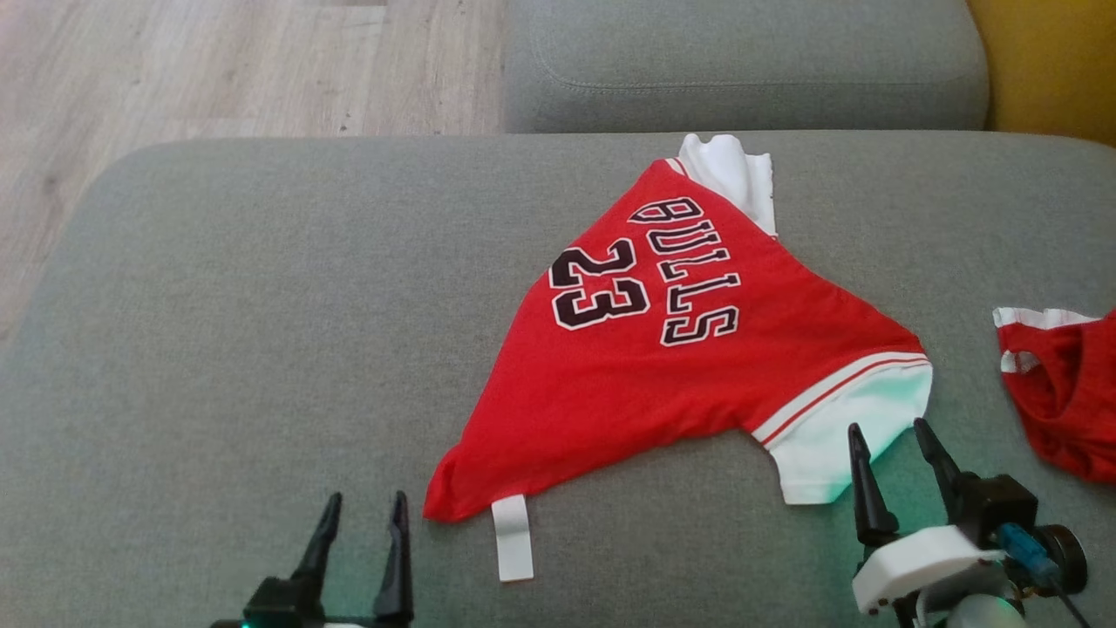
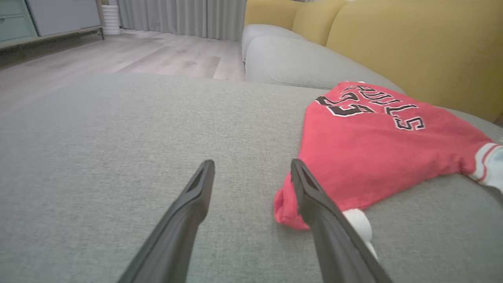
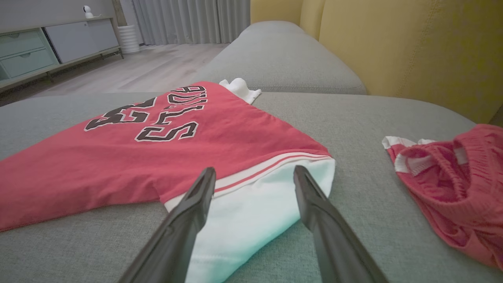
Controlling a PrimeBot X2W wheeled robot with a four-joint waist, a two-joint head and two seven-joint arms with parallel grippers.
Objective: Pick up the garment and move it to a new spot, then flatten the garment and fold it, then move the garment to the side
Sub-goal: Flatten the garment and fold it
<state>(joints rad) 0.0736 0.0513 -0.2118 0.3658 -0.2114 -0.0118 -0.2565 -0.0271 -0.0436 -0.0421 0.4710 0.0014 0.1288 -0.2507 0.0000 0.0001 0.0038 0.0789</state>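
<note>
- Your left gripper [image 1: 367,499] hangs just beside the jersey's near red corner, fingers wide apart, empty.
- Your right gripper [image 1: 888,429] is over the jersey's white sleeve [image 1: 837,440], fingers spread, gripping nothing.
- Jersey [image 1: 663,375] lies print-up on the grey cushion [image 1: 218,349], a rough triangle of thin, floppy knit with stitched lettering.
- Step looks like flattening. Next you probably pinch the corner and sleeve, then pull them apart.
- Red mesh garment [image 1: 1068,392] lies well apart from the jersey, on its sleeve side.

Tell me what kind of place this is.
Probably a home living room. The work surface is a grey sofa cushion with a yellow backrest behind it, and past it are a wood-look floor, long grey curtains and a low drawer cabinet along the wall.
</note>
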